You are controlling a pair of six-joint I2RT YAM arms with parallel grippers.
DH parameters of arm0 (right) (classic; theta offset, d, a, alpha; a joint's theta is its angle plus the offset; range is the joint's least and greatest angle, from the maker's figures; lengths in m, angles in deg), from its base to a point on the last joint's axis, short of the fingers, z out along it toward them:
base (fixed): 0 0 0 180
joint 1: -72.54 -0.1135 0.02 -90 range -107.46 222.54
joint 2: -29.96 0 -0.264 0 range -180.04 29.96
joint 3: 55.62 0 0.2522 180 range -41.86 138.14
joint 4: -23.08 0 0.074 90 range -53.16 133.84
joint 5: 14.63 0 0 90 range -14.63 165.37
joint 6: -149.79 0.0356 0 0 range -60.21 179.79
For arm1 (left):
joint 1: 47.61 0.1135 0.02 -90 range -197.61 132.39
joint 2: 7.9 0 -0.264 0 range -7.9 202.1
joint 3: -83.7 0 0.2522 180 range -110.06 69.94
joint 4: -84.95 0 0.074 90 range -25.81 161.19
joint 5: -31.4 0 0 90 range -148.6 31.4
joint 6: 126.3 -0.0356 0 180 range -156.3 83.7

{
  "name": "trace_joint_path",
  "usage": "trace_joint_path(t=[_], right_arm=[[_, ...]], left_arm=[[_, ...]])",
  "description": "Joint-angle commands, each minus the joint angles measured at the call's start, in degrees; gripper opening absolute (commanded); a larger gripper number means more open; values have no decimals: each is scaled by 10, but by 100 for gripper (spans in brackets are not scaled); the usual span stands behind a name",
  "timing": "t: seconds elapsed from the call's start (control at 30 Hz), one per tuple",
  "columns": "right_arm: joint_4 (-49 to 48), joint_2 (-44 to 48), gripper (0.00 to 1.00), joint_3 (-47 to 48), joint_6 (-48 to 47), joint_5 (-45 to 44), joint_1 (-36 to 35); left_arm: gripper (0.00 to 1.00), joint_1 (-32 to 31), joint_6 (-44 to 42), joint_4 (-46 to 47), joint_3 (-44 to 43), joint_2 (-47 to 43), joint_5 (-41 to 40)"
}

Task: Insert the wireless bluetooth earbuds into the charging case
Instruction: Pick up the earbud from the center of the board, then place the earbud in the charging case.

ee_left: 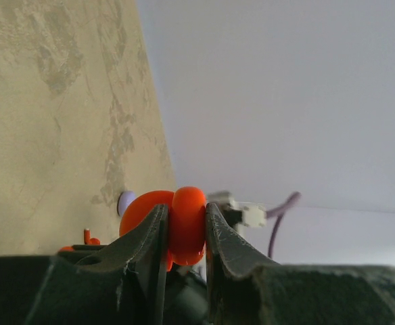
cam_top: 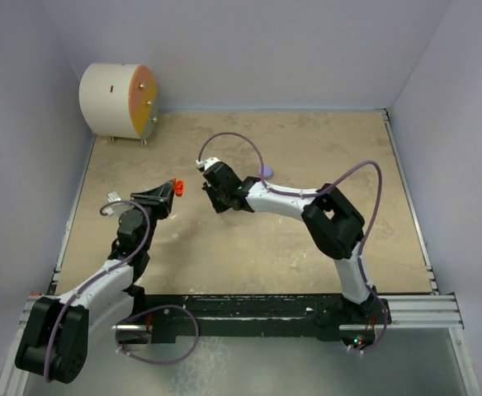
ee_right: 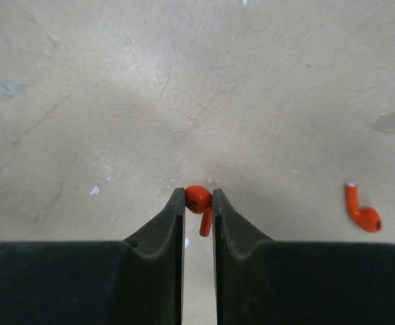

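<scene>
Now | right gripper (ee_right: 199,193) pinched tight on red earbud (ee_right: 199,202), stem back along jaws | red case (ee_left: 187,230) — clamped in left gripper (ee_left: 185,208) — near, to its left

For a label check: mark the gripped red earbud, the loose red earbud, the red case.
Gripped red earbud (ee_right: 197,200): right wrist view, its bulb.
Loose red earbud (ee_right: 360,210): right wrist view, its bend.
Red case (ee_left: 187,218): left wrist view, its front half.

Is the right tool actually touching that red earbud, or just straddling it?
Touching. The right wrist view shows the right tool shut on the red earbud, with both fingers pressed against its head and no gap.
</scene>
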Motion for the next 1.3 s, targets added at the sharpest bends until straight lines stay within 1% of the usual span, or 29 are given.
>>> trace_joint_path(t=[0.0, 0.13, 0.23, 0.37, 0.43, 0.63, 0.83, 1.03, 1.27], right_arm=[[-154, 128, 0, -64, 7, 16, 30], [-291, 218, 0, -157, 9, 54, 58], [-389, 269, 0, -212, -17, 77, 64], [-505, 310, 0, -265, -47, 93, 66], [-544, 319, 0, -280, -55, 107, 70], [-642, 325, 0, -312, -54, 133, 79], [-755, 332, 0, -363, -66, 126, 79], [-783, 324, 0, -375, -92, 112, 79], [-861, 305, 0, -396, -113, 111, 80]], left_arm=[[0, 5, 7, 48, -46, 39, 42], [0, 5, 14, 69, -79, 94, 84], [0, 5, 25, 81, -101, 133, 114], [0, 2, 30, 85, -143, 182, 160], [0, 0, 35, 87, -160, 200, 177], [0, -14, 42, 94, -201, 240, 208], [0, -29, 90, 124, -218, 273, 227], [0, -39, 110, 124, -221, 283, 231], [0, -46, 119, 121, -223, 282, 238]])
